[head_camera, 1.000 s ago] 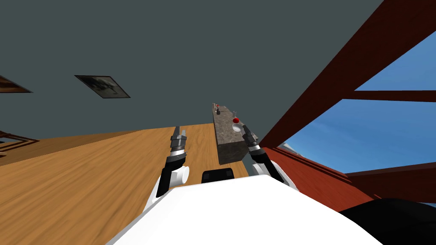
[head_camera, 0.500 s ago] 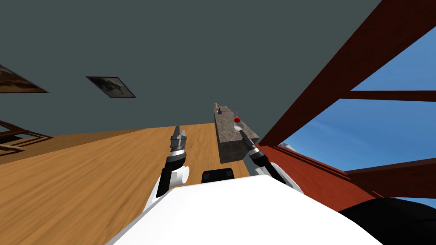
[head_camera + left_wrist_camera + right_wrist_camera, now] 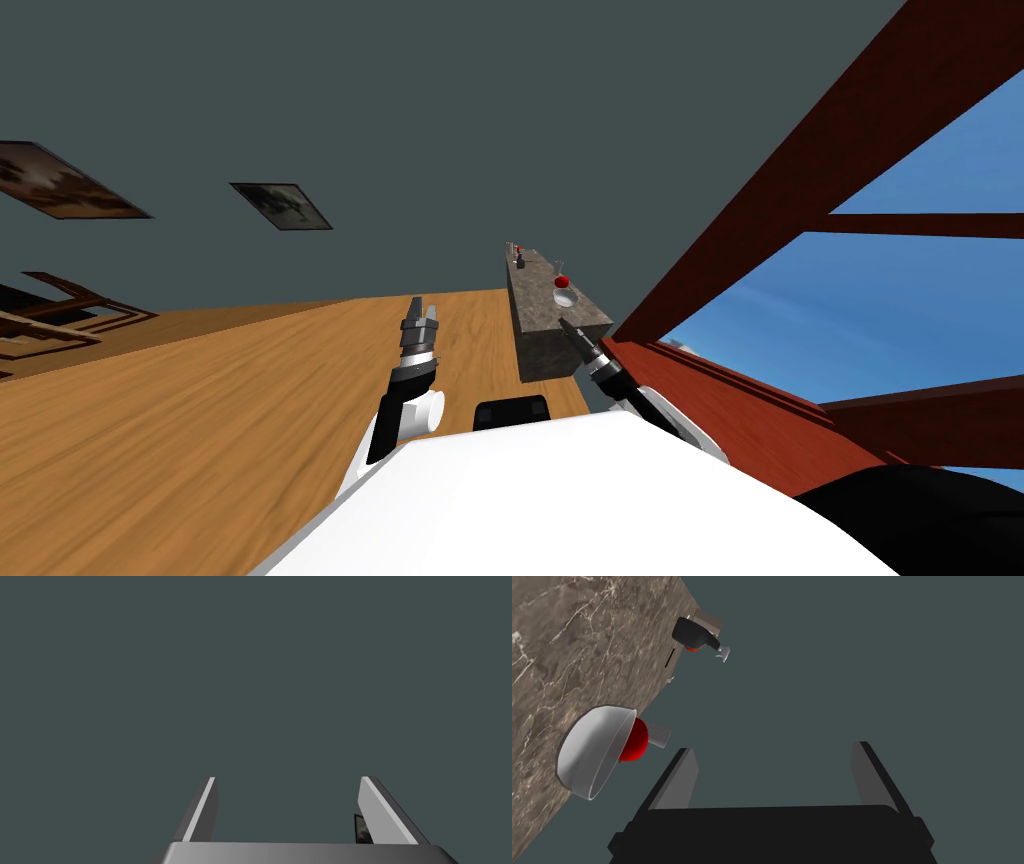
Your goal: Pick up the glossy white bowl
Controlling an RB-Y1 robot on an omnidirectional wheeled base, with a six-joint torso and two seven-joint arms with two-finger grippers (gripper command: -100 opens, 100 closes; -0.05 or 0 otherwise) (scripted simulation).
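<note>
**Right gripper poised open beside white bowl on stone counter**

The robot's right gripper [image 3: 772, 747] stood with its two thin grey fingers spread wide and nothing between them. It was held at the near end of a long, brown-grey marbled stone counter [image 3: 545, 330]. The glossy white, round bowl [image 3: 594, 751] rested on the counter top, off to the side of one finger [image 3: 677, 778], near it but not touching and outside the gap. Just behind the bowl and partly hidden by its rim lay a shiny red ball [image 3: 636, 740], with a small ribbed grey cylinder [image 3: 660, 735] beside it. Farther along the counter stood a squat black bottle-like object [image 3: 693, 632]; what it was could not be told.

In the head view the right gripper [image 3: 566, 325] pointed along the counter towards the bowl [image 3: 565, 297] and the red ball [image 3: 561, 282], stopping short of both. The left gripper [image 3: 420, 312] was raised over the orange-brown wooden plank floor [image 3: 220, 400], well apart from the counter. In its own wrist view the left gripper [image 3: 289, 778] was likewise spread wide and empty. The counter ran along a dark grey-green wall [image 3: 450, 120].
</note>
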